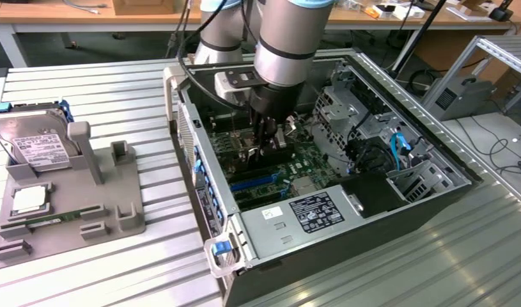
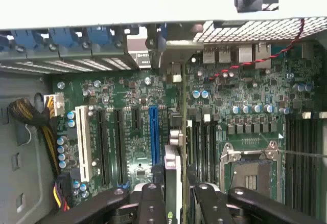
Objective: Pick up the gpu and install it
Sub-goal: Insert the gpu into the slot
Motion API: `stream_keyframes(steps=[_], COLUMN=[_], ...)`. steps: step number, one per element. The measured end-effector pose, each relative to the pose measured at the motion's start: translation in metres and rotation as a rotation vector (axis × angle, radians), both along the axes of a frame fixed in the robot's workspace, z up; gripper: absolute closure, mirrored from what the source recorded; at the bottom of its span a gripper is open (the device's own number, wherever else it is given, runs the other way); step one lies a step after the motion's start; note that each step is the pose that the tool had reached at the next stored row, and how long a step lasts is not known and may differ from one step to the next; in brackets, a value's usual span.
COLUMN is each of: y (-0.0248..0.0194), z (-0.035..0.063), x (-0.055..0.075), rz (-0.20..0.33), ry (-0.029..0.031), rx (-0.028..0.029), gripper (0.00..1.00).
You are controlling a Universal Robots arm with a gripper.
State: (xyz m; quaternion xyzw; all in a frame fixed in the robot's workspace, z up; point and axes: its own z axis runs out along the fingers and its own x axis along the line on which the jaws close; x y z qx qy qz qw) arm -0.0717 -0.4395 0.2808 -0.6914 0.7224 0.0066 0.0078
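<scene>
My gripper [image 1: 273,146] reaches down into the open computer case [image 1: 269,246] over the green motherboard [image 1: 316,163]. It is shut on the gpu [image 2: 173,170], a thin card seen edge-on between the two black fingers [image 2: 151,203]. In the wrist view the card stands upright just above the board, between the blue slot [image 2: 153,134] and the black slots beside it. Its silvery bracket end [image 2: 173,73] points toward the case's rear wall. From the exterior view the gpu [image 1: 275,158] shows as a dark slab under the fingers, and whether it touches a slot is hidden.
A grey fixture [image 1: 115,220] lies at the exterior view's left, carrying a silver hard drive [image 1: 34,144], a small square chip [image 1: 28,201] and a memory stick [image 1: 51,219]. Inside the case are a white slot [image 2: 82,142], a CPU socket [image 2: 253,168], a yellow-black cable bundle [image 2: 30,116] and a drive cage [image 1: 346,115].
</scene>
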Motion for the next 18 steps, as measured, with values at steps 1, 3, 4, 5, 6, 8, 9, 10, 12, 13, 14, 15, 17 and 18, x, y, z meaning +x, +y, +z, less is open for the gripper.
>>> stream_keyframes(steps=[1,3,4,5,6,8,9,10,12,13,14,15,17,18], y=[-0.0001,-0.0001,-0.0001,-0.0001,-0.0001,-0.0001,-0.0001,-0.0001,-0.0001,-0.0001,-0.0001,-0.0005,-0.0012,-0.0014], z=[-0.0007,-0.0019,-0.0020,-0.0021,-0.0021,-0.0021,-0.0021,-0.0022,-0.0022,-0.0022,-0.0021,-0.0022,-0.0022,-0.0022], x=[0.006,0.011,0.013,0.017,0.019,0.019,0.019,0.019,0.019,0.019,0.019,0.019,0.019,0.019], rz=[-0.001,-0.002,-0.003,-0.003,-0.003,-0.003,-0.003,-0.003,-0.003,-0.003,-0.003,-0.003,-0.003,-0.003], ry=[0.0010,0.0012,0.0012,0.0017,0.0024,0.0025,0.0024,0.0025,0.0025,0.0025,0.0025,0.0024,0.0024,0.0025], rx=[-0.0022,-0.0070,-0.0073,-0.0074,-0.0074,-0.0074,-0.0074,-0.0074,-0.0073,-0.0073,-0.0074,-0.0073,-0.0080,-0.0083], gripper=[0.73,0.73,0.73,0.73,0.73,0.73,0.73,0.73,0.73,0.73,0.73,0.73,0.73,0.73])
